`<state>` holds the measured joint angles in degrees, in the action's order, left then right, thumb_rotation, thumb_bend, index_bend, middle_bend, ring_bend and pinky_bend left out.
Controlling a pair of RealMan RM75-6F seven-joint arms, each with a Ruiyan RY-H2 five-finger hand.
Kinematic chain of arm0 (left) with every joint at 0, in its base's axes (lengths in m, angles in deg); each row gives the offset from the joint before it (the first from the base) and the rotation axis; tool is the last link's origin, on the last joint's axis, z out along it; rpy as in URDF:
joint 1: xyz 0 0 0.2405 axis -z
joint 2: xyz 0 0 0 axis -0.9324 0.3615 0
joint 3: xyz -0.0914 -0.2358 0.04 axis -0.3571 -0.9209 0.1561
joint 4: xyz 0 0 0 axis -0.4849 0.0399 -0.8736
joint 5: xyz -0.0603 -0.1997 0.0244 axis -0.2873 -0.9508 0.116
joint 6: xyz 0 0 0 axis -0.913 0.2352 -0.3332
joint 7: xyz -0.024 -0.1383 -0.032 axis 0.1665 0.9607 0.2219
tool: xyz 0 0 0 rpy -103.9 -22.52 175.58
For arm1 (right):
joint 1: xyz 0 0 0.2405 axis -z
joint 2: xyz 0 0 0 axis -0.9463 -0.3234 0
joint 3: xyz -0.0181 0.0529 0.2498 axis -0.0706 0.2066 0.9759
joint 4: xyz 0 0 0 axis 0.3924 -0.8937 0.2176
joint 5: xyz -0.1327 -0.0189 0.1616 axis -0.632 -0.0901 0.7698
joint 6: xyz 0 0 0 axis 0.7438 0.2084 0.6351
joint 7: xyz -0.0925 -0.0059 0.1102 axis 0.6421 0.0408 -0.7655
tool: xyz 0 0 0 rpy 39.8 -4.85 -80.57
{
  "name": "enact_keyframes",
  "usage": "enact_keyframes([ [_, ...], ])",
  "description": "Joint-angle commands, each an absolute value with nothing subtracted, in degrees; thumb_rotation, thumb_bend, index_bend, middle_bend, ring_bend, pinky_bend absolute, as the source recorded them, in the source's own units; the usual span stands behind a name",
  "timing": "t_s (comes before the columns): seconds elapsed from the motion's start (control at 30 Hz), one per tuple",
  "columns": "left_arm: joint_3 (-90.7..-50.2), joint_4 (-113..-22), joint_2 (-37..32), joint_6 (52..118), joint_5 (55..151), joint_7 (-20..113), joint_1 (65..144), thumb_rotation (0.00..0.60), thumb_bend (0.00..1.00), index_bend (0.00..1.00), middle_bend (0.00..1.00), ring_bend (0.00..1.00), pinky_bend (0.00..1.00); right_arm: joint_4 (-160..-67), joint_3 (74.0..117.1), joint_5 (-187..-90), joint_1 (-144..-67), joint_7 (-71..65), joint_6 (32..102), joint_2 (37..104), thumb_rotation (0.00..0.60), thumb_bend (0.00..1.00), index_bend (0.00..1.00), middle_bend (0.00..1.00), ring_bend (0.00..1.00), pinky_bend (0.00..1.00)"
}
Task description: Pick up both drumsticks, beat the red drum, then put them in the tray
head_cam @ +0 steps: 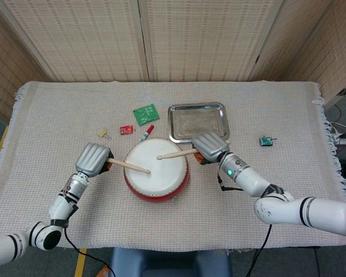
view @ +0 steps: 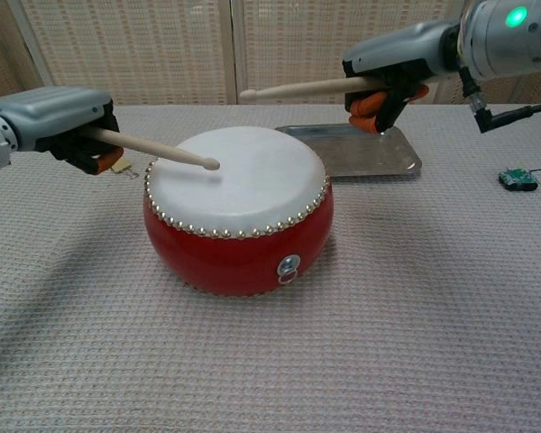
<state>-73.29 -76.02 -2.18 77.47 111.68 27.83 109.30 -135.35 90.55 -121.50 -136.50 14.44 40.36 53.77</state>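
Observation:
The red drum [head_cam: 156, 171] [view: 239, 209] with a white skin stands mid-table. My left hand [head_cam: 93, 158] [view: 54, 115] grips a wooden drumstick [head_cam: 128, 166] [view: 155, 151] whose tip touches the skin near its middle. My right hand [head_cam: 210, 148] [view: 395, 63] grips the other drumstick [head_cam: 176, 154] [view: 293, 88], held level above the drum with its tip raised off the skin. The metal tray [head_cam: 197, 122] [view: 361, 149] lies behind the drum, empty.
A green packet, a small red packet [head_cam: 126, 130], a red marker [head_cam: 146, 134] and a clip [head_cam: 104, 133] lie behind the drum at left. A small green toy tank sits at right.

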Motion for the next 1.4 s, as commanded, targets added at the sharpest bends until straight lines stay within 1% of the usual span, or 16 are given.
enact_keyframes([
  [0.03, -71.9, -71.0, -7.1, 79.8, 110.6, 20.2, 110.4, 0.6, 0.7, 1.0, 1.0, 1.0, 1.0, -135.3, 90.4, -121.7, -136.3, 14.4, 40.0, 53.7, 0.6, 0.81, 1.0, 1.0, 1.0, 1.0],
  [0.13, -73.0, -72.3, -6.8, 81.0, 109.7, 21.6, 109.8, 0.6, 0.7, 1.0, 1.0, 1.0, 1.0, -133.3, 88.7, -120.6, -137.0, 15.8, 38.5, 55.4, 0.6, 0.81, 1.0, 1.0, 1.0, 1.0],
  [0.27, -74.7, -76.5, -3.3, 83.0, 109.9, 24.8, 108.7, 0.6, 0.7, 1.0, 1.0, 1.0, 1.0, -129.4, 85.6, -117.5, -138.9, 19.2, 36.5, 58.9, 0.6, 0.81, 1.0, 1.0, 1.0, 1.0],
  [0.4, -75.4, -78.8, -1.5, 83.8, 110.0, 26.2, 108.2, 0.6, 0.7, 1.0, 1.0, 1.0, 1.0, -127.3, 84.0, -115.1, -140.1, 21.1, 36.0, 60.9, 0.6, 0.81, 1.0, 1.0, 1.0, 1.0],
  [0.47, -75.7, -80.6, -0.3, 83.9, 110.0, 27.2, 108.0, 0.6, 0.7, 1.0, 1.0, 1.0, 1.0, -127.3, 84.4, -114.4, -140.5, 21.2, 37.1, 61.6, 0.6, 0.81, 1.0, 1.0, 1.0, 1.0],
  [0.53, -75.2, -80.2, -0.8, 83.3, 109.9, 26.4, 108.3, 0.6, 0.7, 1.0, 1.0, 1.0, 1.0, -129.6, 86.0, -115.6, -139.9, 19.8, 38.9, 60.2, 0.6, 0.81, 1.0, 1.0, 1.0, 1.0],
  [0.67, -73.6, -77.2, -3.6, 81.6, 109.3, 24.4, 109.1, 0.6, 0.7, 1.0, 1.0, 1.0, 1.0, -134.6, 88.7, -118.8, -138.5, 17.2, 41.5, 55.9, 0.6, 0.81, 1.0, 1.0, 1.0, 1.0],
  [0.83, -71.8, -72.3, -7.0, 80.5, 109.4, 21.0, 110.1, 0.6, 0.7, 1.0, 1.0, 1.0, 1.0, -137.7, 90.2, -121.0, -137.2, 15.4, 42.7, 52.7, 0.6, 0.81, 1.0, 1.0, 1.0, 1.0],
  [0.9, -72.1, -71.9, -7.2, 81.4, 109.6, 21.0, 110.0, 0.6, 0.7, 1.0, 1.0, 1.0, 1.0, -137.3, 90.1, -121.2, -137.0, 15.1, 42.3, 52.9, 0.6, 0.81, 1.0, 1.0, 1.0, 1.0],
  [1.0, -73.6, -73.7, -5.6, 83.3, 109.9, 23.5, 109.3, 0.6, 0.7, 1.0, 1.0, 1.0, 1.0, -134.8, 88.9, -120.5, -137.3, 15.7, 40.5, 54.8, 0.6, 0.81, 1.0, 1.0, 1.0, 1.0],
  [1.1, -75.0, -77.3, -2.7, 84.8, 110.4, 26.4, 108.4, 0.6, 0.7, 1.0, 1.0, 1.0, 1.0, -130.7, 86.7, -118.5, -138.2, 17.5, 38.2, 58.1, 0.6, 0.81, 1.0, 1.0, 1.0, 1.0],
  [1.23, -75.8, -81.6, 0.7, 84.9, 110.7, 28.6, 107.9, 0.6, 0.7, 1.0, 1.0, 1.0, 1.0, -125.7, 83.8, -115.1, -139.4, 19.9, 36.4, 62.3, 0.6, 0.81, 1.0, 1.0, 1.0, 1.0],
  [1.33, -75.3, -82.1, 1.0, 84.5, 111.0, 28.0, 108.0, 0.6, 0.7, 1.0, 1.0, 1.0, 1.0, -125.8, 84.0, -114.8, -139.5, 20.1, 37.5, 62.7, 0.6, 0.81, 1.0, 1.0, 1.0, 1.0],
  [1.4, -74.7, -81.4, 0.3, 84.0, 110.9, 27.1, 108.3, 0.6, 0.7, 1.0, 1.0, 1.0, 1.0, -127.9, 85.5, -116.0, -139.0, 18.9, 39.2, 61.4, 0.6, 0.81, 1.0, 1.0, 1.0, 1.0],
])
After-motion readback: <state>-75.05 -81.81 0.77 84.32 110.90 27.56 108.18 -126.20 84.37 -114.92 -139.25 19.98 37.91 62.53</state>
